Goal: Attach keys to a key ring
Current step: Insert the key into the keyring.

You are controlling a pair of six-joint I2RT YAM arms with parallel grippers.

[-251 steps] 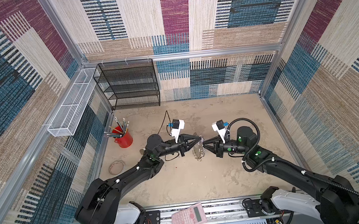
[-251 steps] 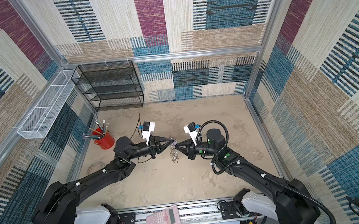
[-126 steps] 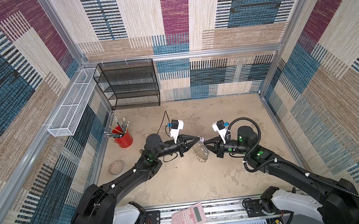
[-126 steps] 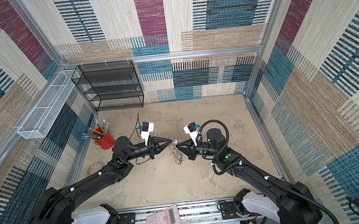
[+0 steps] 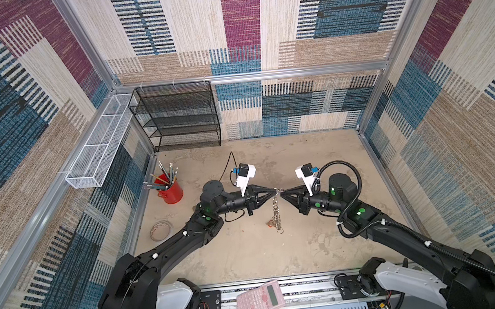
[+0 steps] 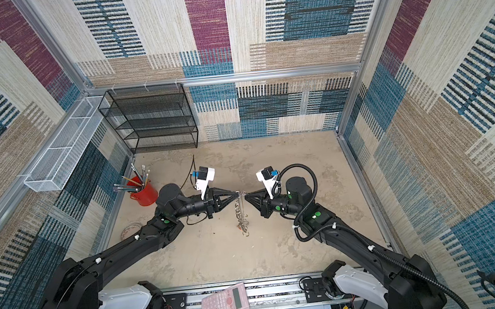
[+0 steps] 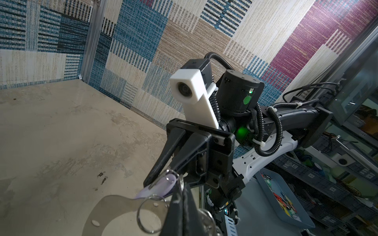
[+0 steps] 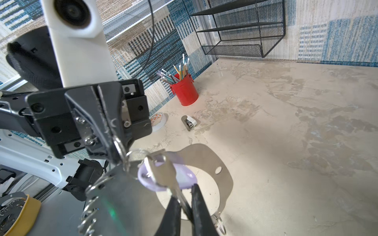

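In both top views my two grippers meet tip to tip above the middle of the table. My left gripper (image 5: 275,191) (image 6: 238,194) (image 7: 184,187) is shut on a split ring of the key ring (image 5: 276,216) (image 6: 240,216) (image 7: 114,208). The grey band hangs straight down from that ring. My right gripper (image 5: 282,192) (image 6: 246,194) (image 8: 184,193) is shut on the blade of a plain silver key (image 8: 184,179) (image 7: 161,187), whose head touches the ring held by the left gripper. A small red piece (image 5: 268,225), apparently the red key, hangs beside the band's lower end.
A red cup of pencils (image 5: 170,193) and a tape roll (image 5: 161,230) stand by the left wall. A small stapler (image 8: 189,122) lies near them. A black mesh shelf (image 5: 177,118) fills the back left corner, beside a white wire basket (image 5: 98,149). A pink calculator (image 5: 260,299) lies on the front rail.
The hanging band swung out to the right and has settled straight down again. Both grippers have stayed tip to tip, with only slight shifts.
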